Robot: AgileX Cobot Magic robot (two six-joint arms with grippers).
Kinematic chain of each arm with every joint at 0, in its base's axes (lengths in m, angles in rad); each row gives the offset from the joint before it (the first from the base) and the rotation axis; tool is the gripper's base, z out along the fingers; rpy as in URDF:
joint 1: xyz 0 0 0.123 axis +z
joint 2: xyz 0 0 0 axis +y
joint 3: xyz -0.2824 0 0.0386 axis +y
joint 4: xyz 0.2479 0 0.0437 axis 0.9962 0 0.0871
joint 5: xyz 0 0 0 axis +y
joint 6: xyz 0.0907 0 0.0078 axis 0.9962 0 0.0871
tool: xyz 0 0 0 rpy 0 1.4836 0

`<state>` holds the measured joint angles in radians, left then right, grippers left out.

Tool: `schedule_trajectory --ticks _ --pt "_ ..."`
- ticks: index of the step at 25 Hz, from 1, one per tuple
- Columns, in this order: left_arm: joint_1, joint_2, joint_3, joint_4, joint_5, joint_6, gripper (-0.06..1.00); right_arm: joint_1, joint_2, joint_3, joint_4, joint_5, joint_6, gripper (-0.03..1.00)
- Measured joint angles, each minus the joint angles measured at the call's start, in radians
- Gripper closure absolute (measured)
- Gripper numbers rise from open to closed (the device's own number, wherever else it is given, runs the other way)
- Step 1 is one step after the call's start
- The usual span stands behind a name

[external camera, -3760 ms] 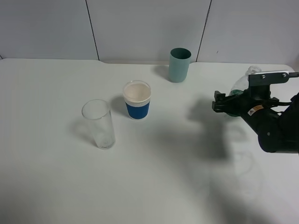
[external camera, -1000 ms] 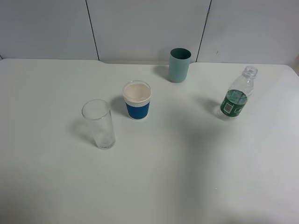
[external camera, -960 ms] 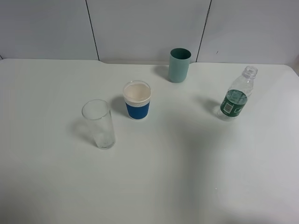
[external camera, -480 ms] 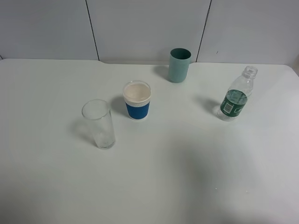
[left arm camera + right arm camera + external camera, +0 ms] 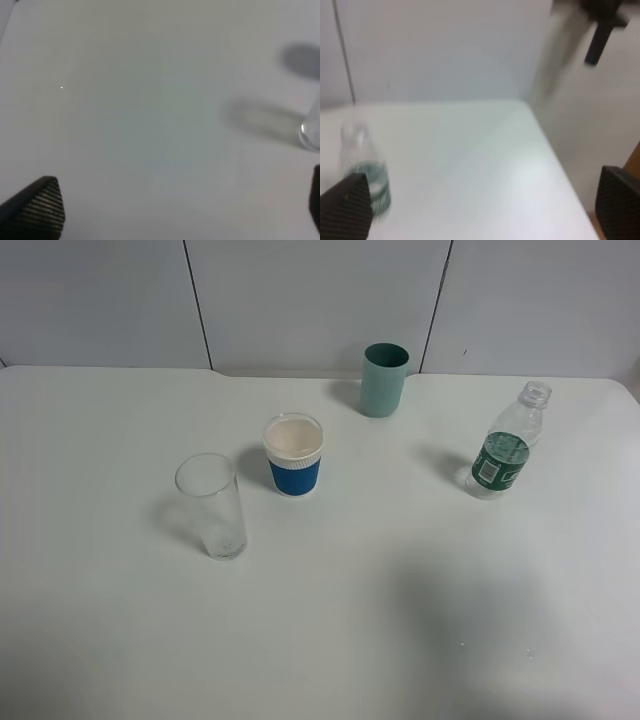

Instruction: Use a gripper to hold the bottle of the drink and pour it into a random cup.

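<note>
Even, bright overhead light; soft shadows left of cups; both wrist views blurred, right wrist smeared.

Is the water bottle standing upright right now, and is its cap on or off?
Upright: the bottle stands on the table, neck up, free of any claw. The cap looks off; its mouth appears open.

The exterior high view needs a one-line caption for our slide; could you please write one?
Uncapped clear plastic bottle with green label, teal cylindrical cup, blue-sleeved white paper cup and tall clear glass standing apart on a white table.
</note>
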<state>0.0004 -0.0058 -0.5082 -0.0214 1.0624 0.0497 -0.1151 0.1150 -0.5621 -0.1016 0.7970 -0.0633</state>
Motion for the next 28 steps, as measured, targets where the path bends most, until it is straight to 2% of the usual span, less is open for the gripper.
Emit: schedule_trajectory --ticks 11,20,28 --pt "0.000 0.000 0.000 0.000 0.000 0.000 -0.05 0.014 -0.117 0.000 0.056 0.023 0.003 0.09" --pt "0.000 0.000 0.000 0.000 0.000 0.000 -0.05 0.014 -0.118 0.000 0.059 0.172 0.073 0.09" --pt "0.000 0.000 0.000 0.000 0.000 0.000 -0.05 0.014 -0.118 0.013 0.044 0.212 0.074 0.09"
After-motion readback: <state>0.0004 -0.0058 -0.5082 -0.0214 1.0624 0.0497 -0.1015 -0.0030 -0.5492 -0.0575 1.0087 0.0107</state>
